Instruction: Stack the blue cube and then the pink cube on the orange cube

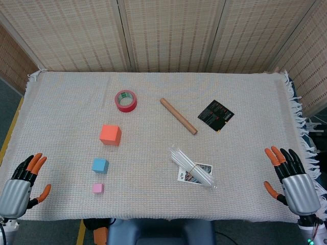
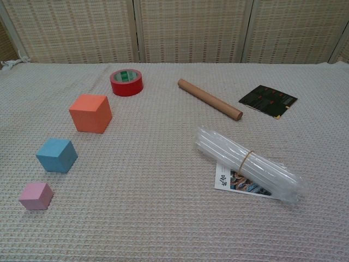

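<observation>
Three cubes lie in a line on the left of the cloth, apart from one another. The orange cube (image 1: pixel 110 135) (image 2: pixel 90 113) is the largest and farthest back. The blue cube (image 1: pixel 100 165) (image 2: pixel 56 155) sits in front of it, and the small pink cube (image 1: pixel 98 188) (image 2: pixel 36 196) is nearest the front edge. My left hand (image 1: pixel 23 186) hovers open at the front left corner, well left of the cubes. At the front right corner my right hand (image 1: pixel 291 178) is open too, holding nothing. Neither hand shows in the chest view.
A red tape roll (image 1: pixel 125 100) (image 2: pixel 126 82) lies behind the orange cube. A brown tube (image 1: pixel 178 116) (image 2: pixel 209 99) and a black card (image 1: pixel 216 115) (image 2: pixel 268 100) lie at the back right. A bundle of clear plastic tubes (image 1: pixel 193 167) (image 2: pixel 246 163) rests on a printed card mid-right.
</observation>
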Controlling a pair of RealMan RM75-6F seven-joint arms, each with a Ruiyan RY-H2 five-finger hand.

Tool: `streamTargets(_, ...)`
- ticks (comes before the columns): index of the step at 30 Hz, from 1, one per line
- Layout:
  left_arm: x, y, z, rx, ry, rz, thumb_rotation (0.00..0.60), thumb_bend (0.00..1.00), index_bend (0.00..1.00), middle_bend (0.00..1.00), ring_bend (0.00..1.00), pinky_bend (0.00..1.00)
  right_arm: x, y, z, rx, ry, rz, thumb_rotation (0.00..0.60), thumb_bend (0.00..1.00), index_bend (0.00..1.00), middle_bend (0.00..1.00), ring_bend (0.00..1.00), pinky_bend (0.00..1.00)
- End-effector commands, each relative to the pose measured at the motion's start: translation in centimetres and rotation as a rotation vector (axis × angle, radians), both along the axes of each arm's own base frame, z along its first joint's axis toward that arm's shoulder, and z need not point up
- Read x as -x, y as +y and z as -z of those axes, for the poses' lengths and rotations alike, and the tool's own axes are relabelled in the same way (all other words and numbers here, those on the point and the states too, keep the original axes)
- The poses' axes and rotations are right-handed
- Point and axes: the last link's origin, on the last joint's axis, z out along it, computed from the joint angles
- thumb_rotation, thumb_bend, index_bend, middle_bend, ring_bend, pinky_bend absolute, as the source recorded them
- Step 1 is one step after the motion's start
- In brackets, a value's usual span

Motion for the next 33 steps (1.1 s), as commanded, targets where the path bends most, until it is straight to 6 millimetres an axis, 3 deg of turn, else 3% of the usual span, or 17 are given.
streamTargets(1, -0.1, 0.1, 0.6, 0.037, 0.017, -0.005, 0.6, 0.37, 0.04, 0.01, 0.0, 0.14, 0.1, 0.1, 0.0, -0.01, 0.01, 0.015, 0.6, 0.19, 0.0, 0.0, 0.0, 0.0)
streamTargets(3, -0.2, 0.4, 1.2, 0.069, 0.027, -0.006, 0.6, 0.37, 0.05, 0.03, 0.0, 0.16, 0.2, 0.1, 0.0, -0.016, 0.014, 0.023, 0.6, 0.19, 0.0, 0.0, 0.0, 0.0)
streamTargets(6, -1.0, 1.7, 2.4, 0.121, 0.069, 0.007, 0.6, 0.37, 0.05, 0.16, 0.13, 0.29, 0.3, 0.1, 0.0, -0.027, 0.017, 0.036, 0.6, 0.19, 0.0, 0.0, 0.0, 0.0)
streamTargets(9, -2.6, 3.7, 3.6, 0.148, 0.076, 0.058, 0.6, 0.35, 0.03, 0.43, 0.44, 0.63, 0.4, 0.0, 0.0, -0.051, 0.022, 0.046, 0.6, 0.18, 0.0, 0.0, 0.0, 0.0)
streamTargets(10, -3.1, 4.5, 4.0, 0.166, 0.072, 0.069, 0.6, 0.34, 0.03, 0.57, 0.59, 0.76, 0.4, -0.1, 0.1, -0.056, 0.02, 0.046, 0.6, 0.18, 0.0, 0.0, 0.0, 0.0)
streamTargets(13, -4.4, 6.4, 5.0, 0.195, 0.09, 0.084, 0.6, 0.33, 0.06, 0.85, 0.83, 0.96, 0.4, -0.4, 0.3, -0.058, 0.024, 0.046, 0.6, 0.18, 0.0, 0.0, 0.0, 0.0)
streamTargets(15, -5.0, 7.6, 5.6, 0.198, 0.129, 0.091, 0.6, 0.33, 0.1, 0.95, 0.92, 1.0, 0.4, -0.6, 0.4, -0.065, 0.021, 0.051, 0.6, 0.19, 0.0, 0.0, 0.0, 0.0)
streamTargets(19, -5.5, 8.8, 7.2, 0.243, 0.215, 0.085, 0.6, 0.33, 0.13, 1.0, 1.0, 1.0, 0.6, -1.0, 0.7, -0.088, 0.026, 0.072, 0.6, 0.18, 0.0, 0.0, 0.0, 0.0)
streamTargets(33, -5.1, 11.6, 11.1, 0.318, 0.358, 0.005, 0.6, 0.32, 0.18, 1.0, 1.0, 1.0, 0.8, -1.4, 0.7, -0.108, 0.024, 0.108, 0.6, 0.18, 0.0, 0.0, 0.0, 0.0)
